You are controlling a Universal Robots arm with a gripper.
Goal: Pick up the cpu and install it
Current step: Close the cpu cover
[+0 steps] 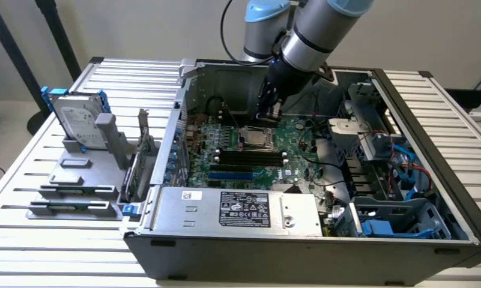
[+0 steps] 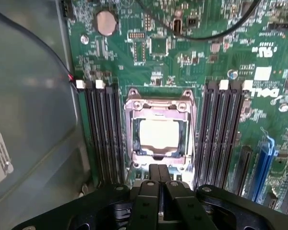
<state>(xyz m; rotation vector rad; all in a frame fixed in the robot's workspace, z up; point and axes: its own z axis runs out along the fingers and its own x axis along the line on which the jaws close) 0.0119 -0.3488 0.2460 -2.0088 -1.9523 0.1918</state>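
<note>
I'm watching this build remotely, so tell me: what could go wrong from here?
1. The shut tool hangs right by the socket; a drop could press the cpu unevenly into it.
2. Whether the cpu lies flat is unclear; a tilt could harm the socket.
3. The memory slots flank the socket closely, so a sideways drift could hit them.

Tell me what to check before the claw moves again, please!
1. Small square silver chip sits inside the grey metal socket frame: ok.
2. Chip lies flat and straight: ok.
3. Black claw is shut, with nothing in it: ok.
4. Claw is clear of the chip: ok.
5. Frame is locked down: cannot tell.
6. Thin black cable lies away from the socket frame: ok.
</note>
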